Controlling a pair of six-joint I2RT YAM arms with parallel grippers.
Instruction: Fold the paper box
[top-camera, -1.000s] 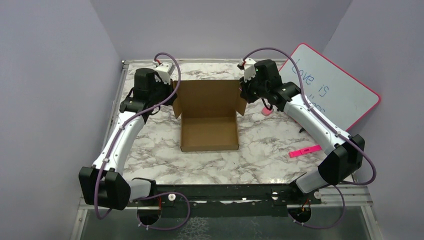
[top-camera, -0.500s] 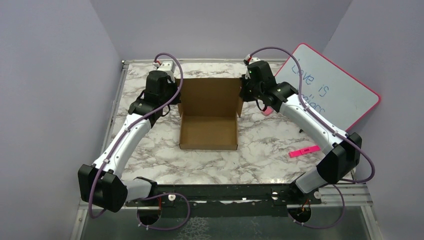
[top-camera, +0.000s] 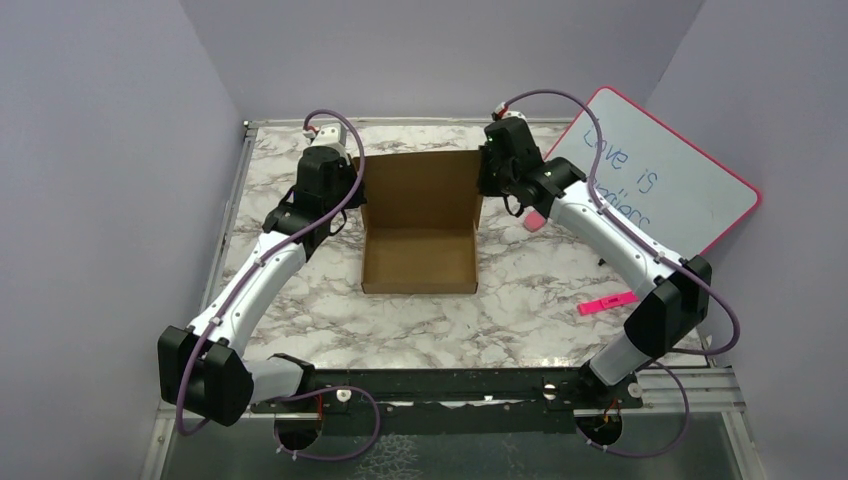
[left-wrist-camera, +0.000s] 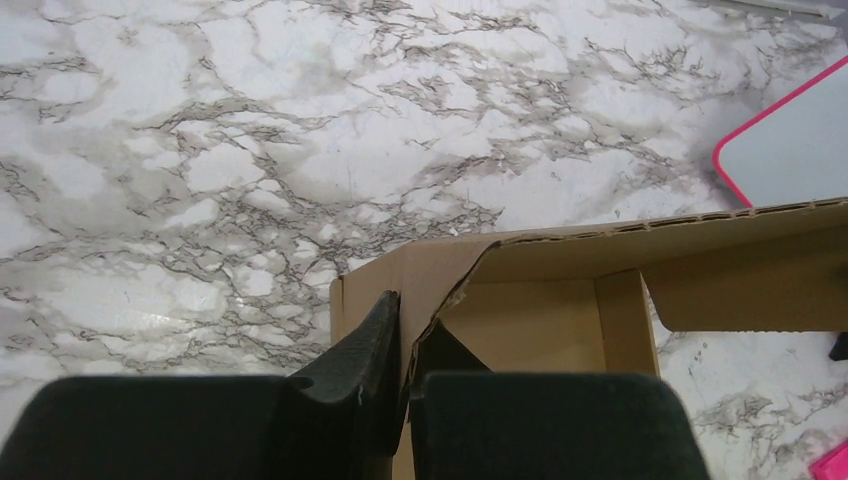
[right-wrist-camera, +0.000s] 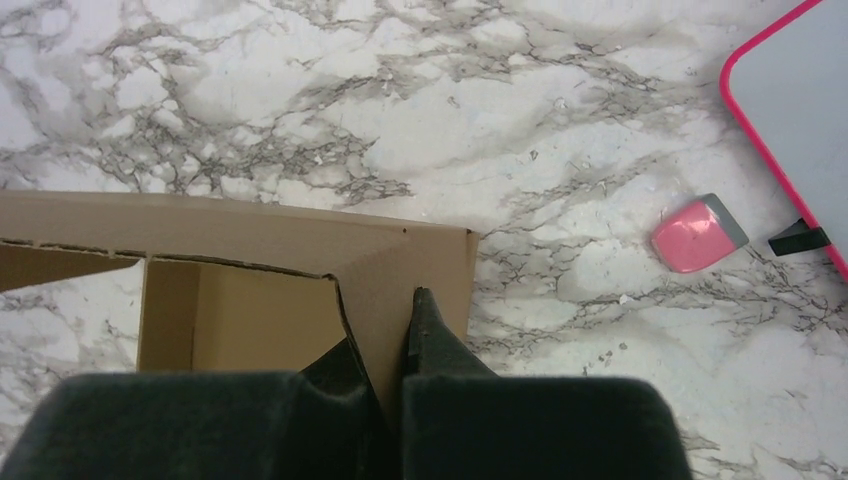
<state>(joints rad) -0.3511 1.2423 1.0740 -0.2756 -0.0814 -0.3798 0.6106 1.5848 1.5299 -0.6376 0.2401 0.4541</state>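
The paper box (top-camera: 420, 262) is a shallow brown cardboard tray in the middle of the marble table, with its lid panel (top-camera: 420, 188) standing up at the far side. My left gripper (top-camera: 352, 178) is at the lid's left edge. In the left wrist view it (left-wrist-camera: 410, 318) is shut on the lid's side flap (left-wrist-camera: 445, 265), one finger on each face. My right gripper (top-camera: 487, 175) is at the lid's right edge. In the right wrist view it (right-wrist-camera: 385, 325) is likewise shut on the right side flap (right-wrist-camera: 420, 262).
A pink-rimmed whiteboard (top-camera: 665, 180) leans at the far right. A pink eraser (top-camera: 535, 222) lies beside the right forearm, and a pink marker (top-camera: 608, 301) lies nearer, on the right. Walls close in the table on the left, back and right.
Both grippers stayed nearly in place, keeping hold of the side flaps. The splayed flaps swung in and the lid stands more upright.
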